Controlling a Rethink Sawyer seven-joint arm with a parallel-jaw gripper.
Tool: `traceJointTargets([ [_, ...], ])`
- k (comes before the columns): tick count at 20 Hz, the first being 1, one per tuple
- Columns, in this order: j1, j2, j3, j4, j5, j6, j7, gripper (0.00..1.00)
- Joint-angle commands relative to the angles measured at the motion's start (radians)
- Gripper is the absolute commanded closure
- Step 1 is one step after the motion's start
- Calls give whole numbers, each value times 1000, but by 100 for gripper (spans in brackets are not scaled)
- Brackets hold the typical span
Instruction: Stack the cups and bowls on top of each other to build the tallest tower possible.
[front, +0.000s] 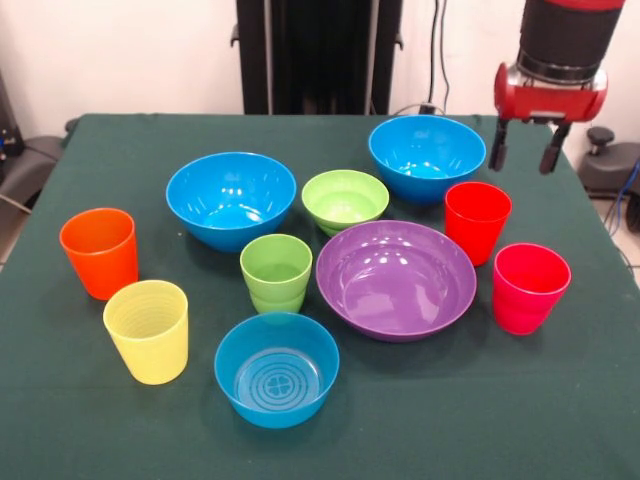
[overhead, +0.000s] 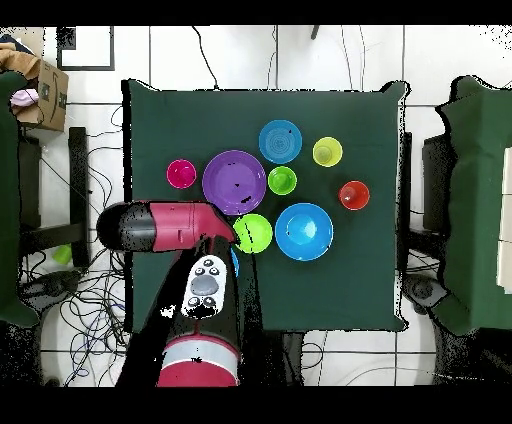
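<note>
nothing is stacked yet, every piece sits on its own on the green surface (front: 560, 420). the hand (front: 528, 148) hangs open and empty up by the far blue bowl (front: 427, 156), its two fingers spread with nothing between them, just above and behind the red cup (front: 477, 220). the pinkish-red cup (front: 529, 287) is right beside that one, the purple bowl (front: 396, 279) sits in the middle, the small green bowl (front: 345, 199) and green cup (front: 276, 272) just next to it, the other big blue bowl (front: 231, 198) further over, and the orange cup (front: 99, 252) and yellow cup (front: 148, 330) off on the other side with the small ringed blue bowl (front: 277, 369) at the front. all of it looks like thin glossy plastic, so my guess is light, stiff and a bit slippery, easy to knock or slide. i'd pinch a cup by one wall at the rim, one finger inside and one outside, since the ribbing should help grip. bowls look trickier, wide and smooth, so the rim edge is probably the only place to hold.
</note>
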Motion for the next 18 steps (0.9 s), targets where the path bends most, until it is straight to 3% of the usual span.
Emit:
traceJointTargets([
  [1, -20, 100, 63, -64, -1, -65, 129, 0],
  [18, -35, 113, 79, -41, -10, -125, 116, 0],
])
